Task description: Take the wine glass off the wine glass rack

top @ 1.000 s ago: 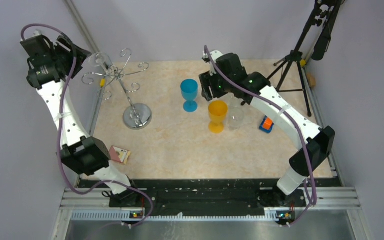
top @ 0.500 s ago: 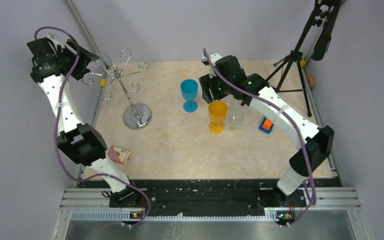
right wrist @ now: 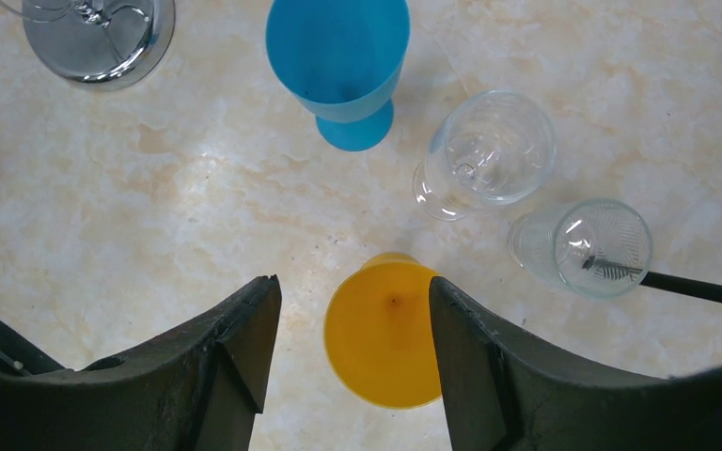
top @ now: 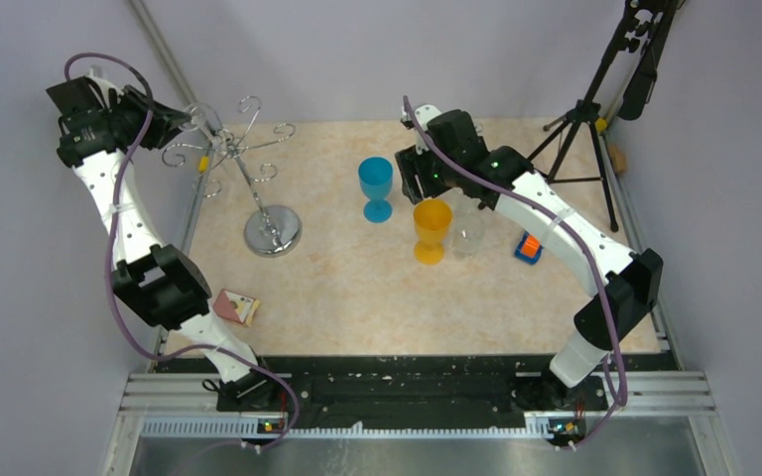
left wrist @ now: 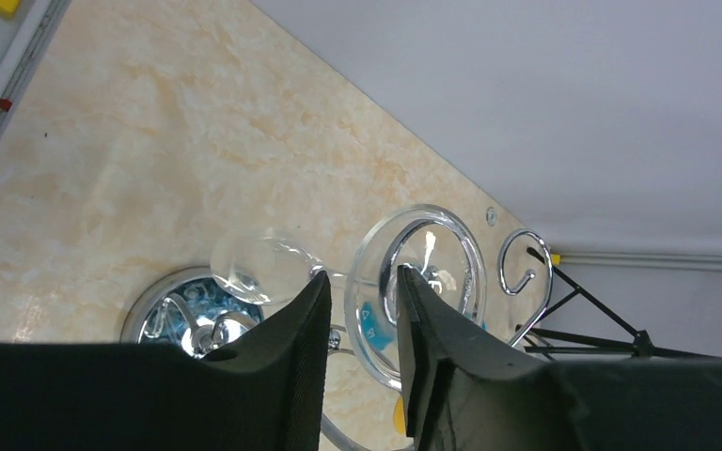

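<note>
Left tool [left wrist: 357, 277] part open, fingertips either side of wine glass [left wrist: 258, 268] stem.

The top view looks steeply down from behind the arm bases over the whole marbled beige surface [top: 357, 288]. The left wrist view looks down from close above the chrome wire wine glass rack with a round shiny base [left wrist: 158, 315]. The right wrist view faces straight down beside the rack, sharing only that base [right wrist: 99, 36]

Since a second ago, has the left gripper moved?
Yes: the left gripper edged toward the wine glass rack, whose base has not shifted.
</note>
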Tool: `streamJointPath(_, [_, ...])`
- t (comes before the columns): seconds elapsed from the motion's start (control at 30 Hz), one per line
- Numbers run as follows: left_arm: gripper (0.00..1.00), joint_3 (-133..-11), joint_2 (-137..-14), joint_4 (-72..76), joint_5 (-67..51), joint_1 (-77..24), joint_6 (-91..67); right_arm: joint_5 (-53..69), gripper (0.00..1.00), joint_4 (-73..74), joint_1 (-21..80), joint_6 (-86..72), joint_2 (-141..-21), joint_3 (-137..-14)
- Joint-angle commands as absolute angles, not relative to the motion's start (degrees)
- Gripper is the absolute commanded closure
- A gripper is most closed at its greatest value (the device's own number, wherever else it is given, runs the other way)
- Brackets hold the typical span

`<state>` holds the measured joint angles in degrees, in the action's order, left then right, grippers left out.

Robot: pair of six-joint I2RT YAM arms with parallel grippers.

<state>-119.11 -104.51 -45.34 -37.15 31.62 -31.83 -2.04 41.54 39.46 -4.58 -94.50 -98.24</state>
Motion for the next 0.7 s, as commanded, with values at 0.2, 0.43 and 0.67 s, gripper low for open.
streamJointPath(0.2, [0.85,-117.1,-102.2,-39.7,-41.9,32.6,-36.8,-3.3,0.39,40.9,38.8,-5.8,-92.9,-97.7])
streamJointPath(0.43, [1.0,-114.7,-99.7,-35.7,-42.2,33.8,-42.2,-3.4,0.4,40.6,38.8,-6.5,-92.5,-96.9])
streamJointPath(0.67, [1.0,-101.8,-94.6,-11.0,-45.9,33.8,-58.1,-2.8,0.4,40.0,38.8,-6.8,-92.4,-96.6])
